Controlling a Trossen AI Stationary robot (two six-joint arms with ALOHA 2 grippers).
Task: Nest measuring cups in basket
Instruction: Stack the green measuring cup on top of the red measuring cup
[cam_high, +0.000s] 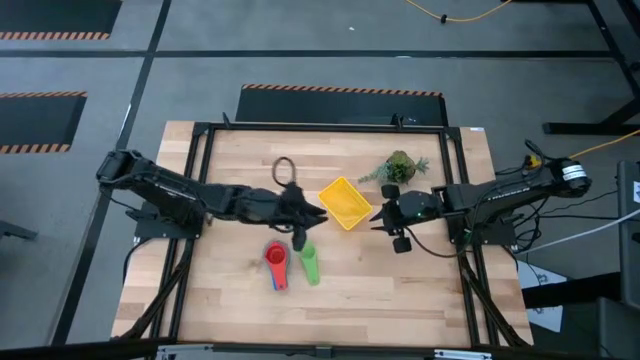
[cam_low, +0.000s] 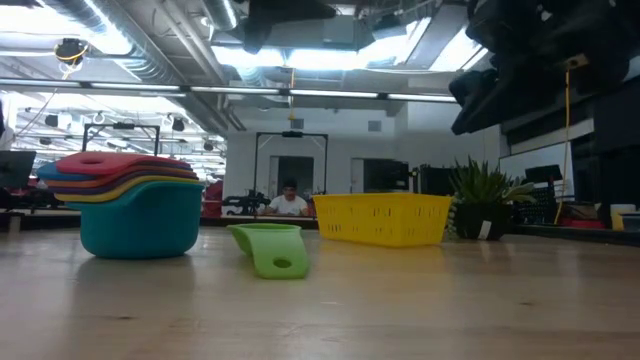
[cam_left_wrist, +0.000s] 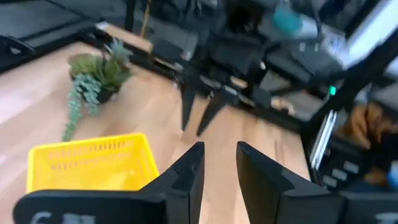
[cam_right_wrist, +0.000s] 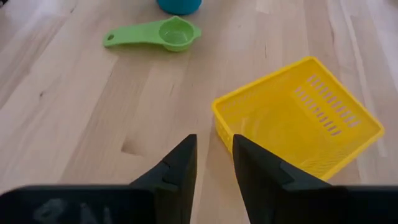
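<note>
The stack of measuring cups (cam_high: 276, 263) (cam_low: 135, 205) sits nested and upright on the table, red on top and a teal cup at the bottom. A green cup (cam_high: 310, 265) (cam_low: 272, 248) (cam_right_wrist: 158, 34) lies alone beside it. The yellow basket (cam_high: 345, 203) (cam_low: 382, 218) (cam_right_wrist: 298, 115) (cam_left_wrist: 87, 165) rests flat on the table, farther back. My left gripper (cam_high: 299, 228) (cam_left_wrist: 217, 168) hovers between the stack and the basket, open and holding nothing. My right gripper (cam_high: 394, 222) (cam_right_wrist: 214, 158) hovers just right of the basket, also open and holding nothing.
A small potted plant (cam_high: 398, 168) (cam_low: 483, 200) (cam_left_wrist: 93, 78) stands beyond the basket on its right side. A dark cable loop sticks out from my left arm. Bare wood lies along the table's near side and left side.
</note>
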